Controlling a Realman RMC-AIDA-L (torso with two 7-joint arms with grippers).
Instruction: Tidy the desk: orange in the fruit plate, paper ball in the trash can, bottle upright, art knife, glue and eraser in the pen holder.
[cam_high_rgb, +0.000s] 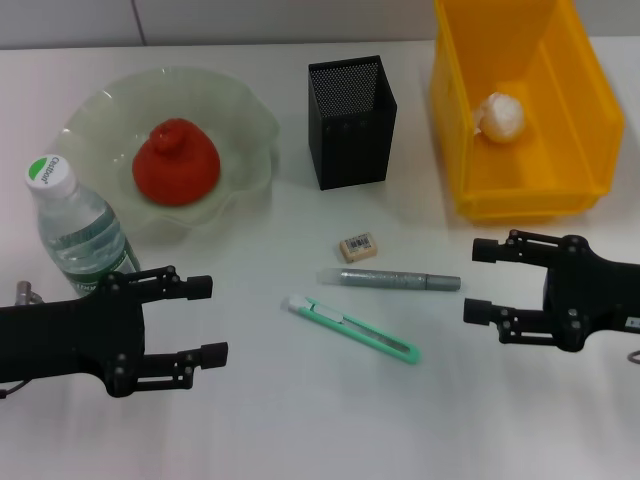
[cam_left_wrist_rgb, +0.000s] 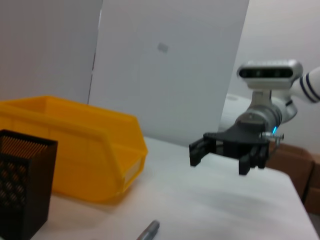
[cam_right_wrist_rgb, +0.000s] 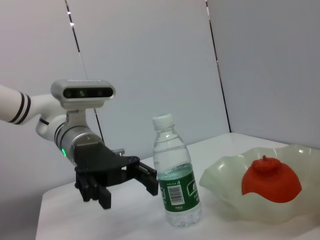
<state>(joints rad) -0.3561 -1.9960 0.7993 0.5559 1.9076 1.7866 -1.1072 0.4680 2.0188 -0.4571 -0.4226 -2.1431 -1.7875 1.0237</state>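
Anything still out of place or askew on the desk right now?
Three items lie loose on the desk instead of in the pen holder: eraser, glue, art knife. Nothing looks spilled or damaged. Left pincer and right pincer hover open, holding nothing.

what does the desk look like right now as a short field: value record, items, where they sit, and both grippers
orange: red-orange fruit in the translucent wavy glass plate
paper ball: white crumpled ball inside the yellow plastic bin
bottle: clear plastic water bottle, upright, beside the plate
pen holder: black mesh cup, nothing seen inside
eraser: small beige block on the desk
glue: grey stick lying flat
art knife: green cutter lying flat
left gripper: open, near the bottle
right gripper: open, near the glue
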